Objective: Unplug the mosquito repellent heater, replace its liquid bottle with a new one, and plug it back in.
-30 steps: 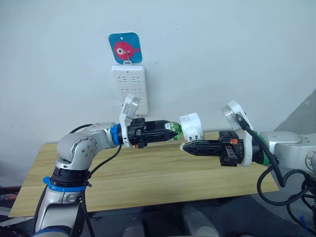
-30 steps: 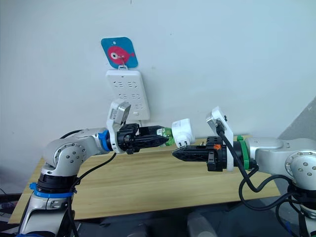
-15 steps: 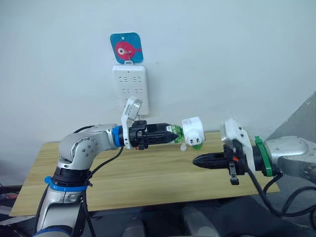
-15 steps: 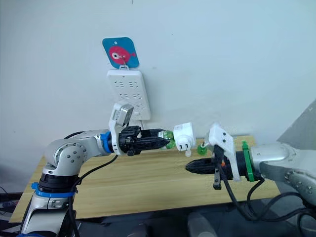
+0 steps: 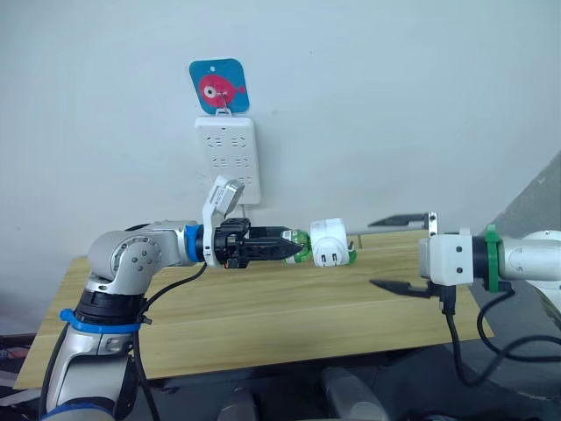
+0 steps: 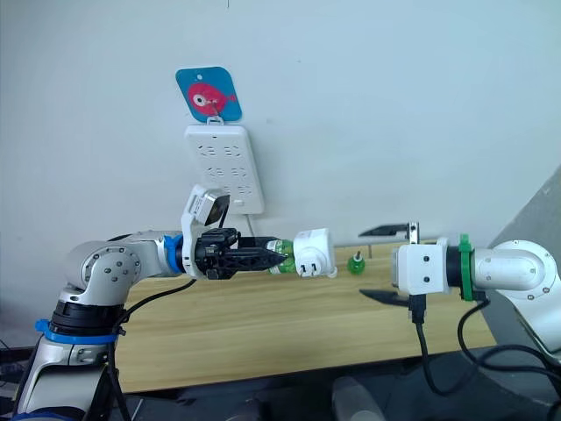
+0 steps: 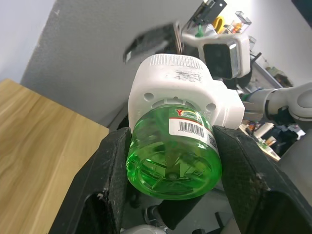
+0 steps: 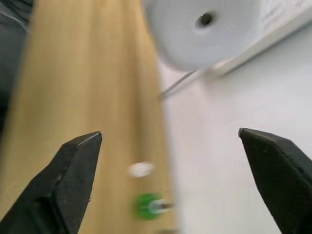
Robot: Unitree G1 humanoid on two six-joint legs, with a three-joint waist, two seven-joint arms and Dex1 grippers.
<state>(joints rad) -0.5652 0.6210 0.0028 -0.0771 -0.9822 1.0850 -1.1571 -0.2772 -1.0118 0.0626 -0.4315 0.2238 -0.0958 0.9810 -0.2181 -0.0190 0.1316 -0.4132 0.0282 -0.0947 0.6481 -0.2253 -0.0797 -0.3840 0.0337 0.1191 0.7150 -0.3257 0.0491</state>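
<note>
Right gripper [image 5: 401, 253] pulling back right since earlier frame, opening while empty, jaws spread wide. Left gripper [image 5: 282, 245] clamping green bottle [image 7: 174, 155], carrying heater midair above wooden table [image 5: 263, 307]. Heater looking light, rigid, smooth white plastic; rounded body.

L wrist cam: L gripper [image 7: 170, 180] clamped on green liquid bottle [image 7: 174, 153], one black finger [image 7: 105, 187] each side of it. Bottle seated in base of white mosquito repellent heater [image 7: 181, 95]; barcode label on bottle. Beyond heater: R gripper [image 7: 195, 36], jaws spread wide, blurred. Wooden table [image 7: 34, 146] beside. Cluttered shelf in bkgd.
</note>
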